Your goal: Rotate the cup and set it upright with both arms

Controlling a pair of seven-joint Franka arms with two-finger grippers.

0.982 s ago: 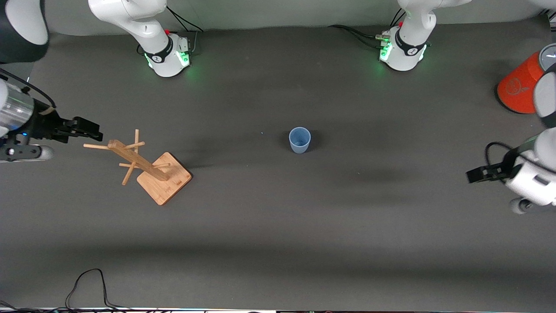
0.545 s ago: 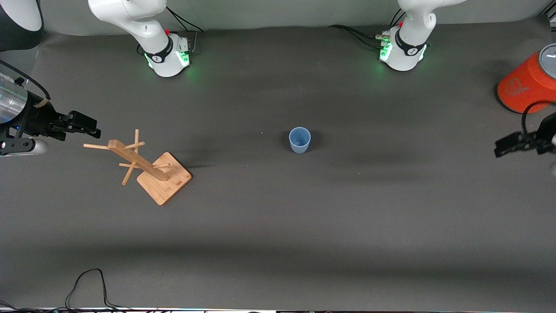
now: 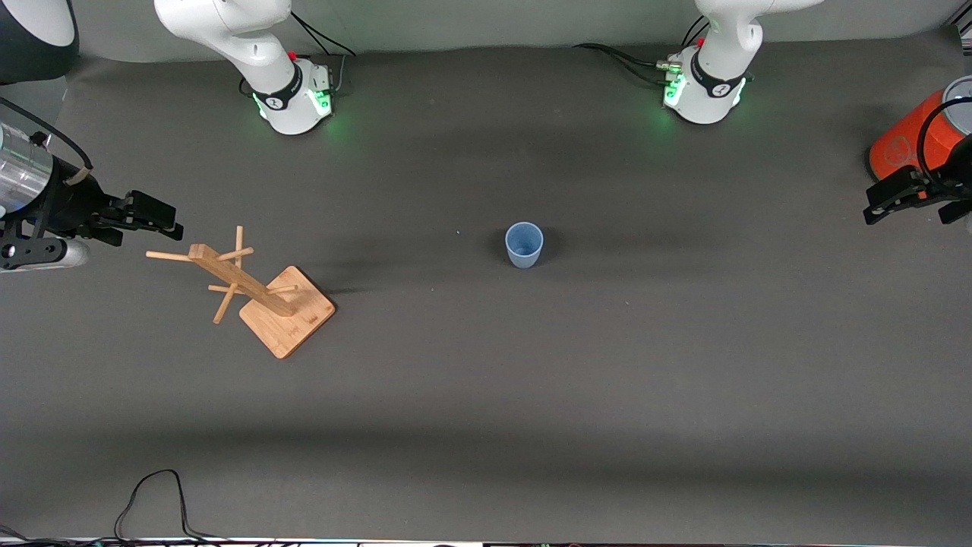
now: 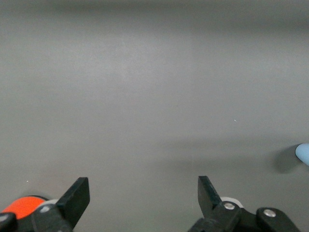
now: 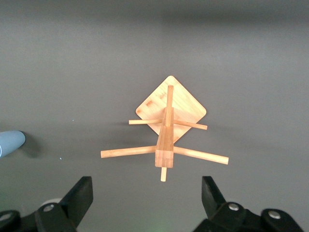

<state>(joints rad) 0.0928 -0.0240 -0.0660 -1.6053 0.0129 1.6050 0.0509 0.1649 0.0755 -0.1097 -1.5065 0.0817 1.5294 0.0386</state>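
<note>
The pale blue cup stands upright, mouth up, at the middle of the dark table, with nothing touching it. Its edge shows in the left wrist view and in the right wrist view. My left gripper hangs open and empty at the left arm's end of the table, beside the orange cylinder; its jaws are spread wide over bare mat. My right gripper is open and empty at the right arm's end, over the mat next to the wooden rack; its jaws are wide apart.
A wooden peg rack on a square base stands toward the right arm's end and also shows in the right wrist view. A large orange cylinder with a grey top stands at the left arm's end. A black cable lies at the table's near edge.
My left gripper has pulled away from the cup to the table's end, up beside the orange cylinder. My right gripper has barely shifted. The cup has not moved.
</note>
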